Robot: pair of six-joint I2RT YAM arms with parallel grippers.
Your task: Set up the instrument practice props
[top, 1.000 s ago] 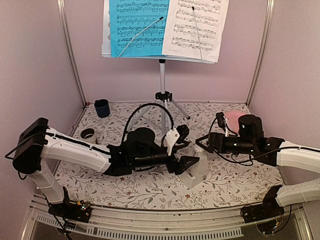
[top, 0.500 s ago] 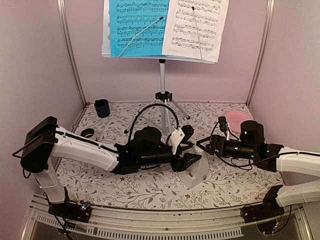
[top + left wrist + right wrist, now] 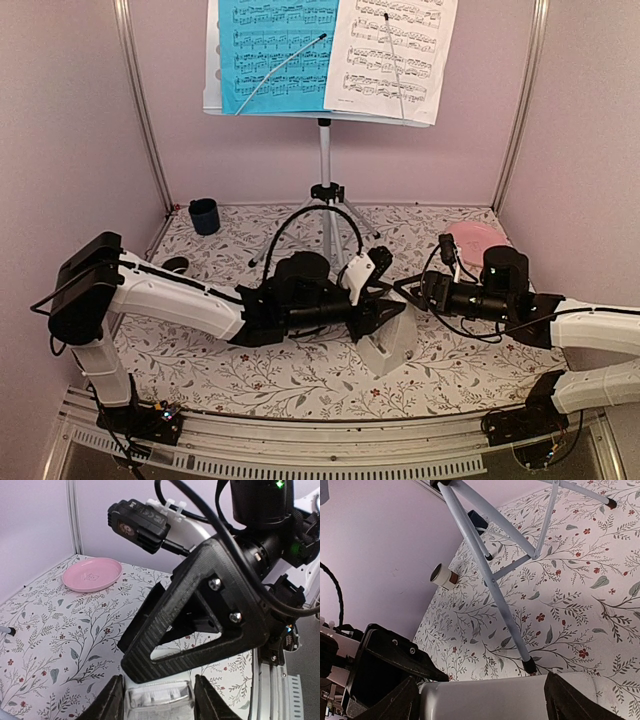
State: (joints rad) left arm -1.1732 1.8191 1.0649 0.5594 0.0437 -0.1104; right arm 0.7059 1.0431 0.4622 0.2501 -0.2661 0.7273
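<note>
The pale music stand (image 3: 325,170) stands at the back on its tripod and holds the blue sheet (image 3: 275,55) and the white sheet (image 3: 395,55). The white metronome (image 3: 388,348) stands on the cloth in front of it. My left gripper (image 3: 383,316) is shut on its top; in the left wrist view the metronome (image 3: 157,700) sits tight between the fingers (image 3: 112,702). My right gripper (image 3: 408,293) is open right beside it, touching distance from the left fingers. In the right wrist view the metronome (image 3: 505,700) spans the gap between the spread fingers (image 3: 402,702).
A pink plate (image 3: 478,237) lies at the back right, also in the left wrist view (image 3: 92,574). A dark blue cup (image 3: 204,215) stands at the back left. A white cup stands at the left. The tripod legs (image 3: 490,580) spread just behind the metronome.
My left arm has reached further right, staying on the metronome. My right gripper has stayed close to the metronome and the left fingers. The metronome has stayed in place.
</note>
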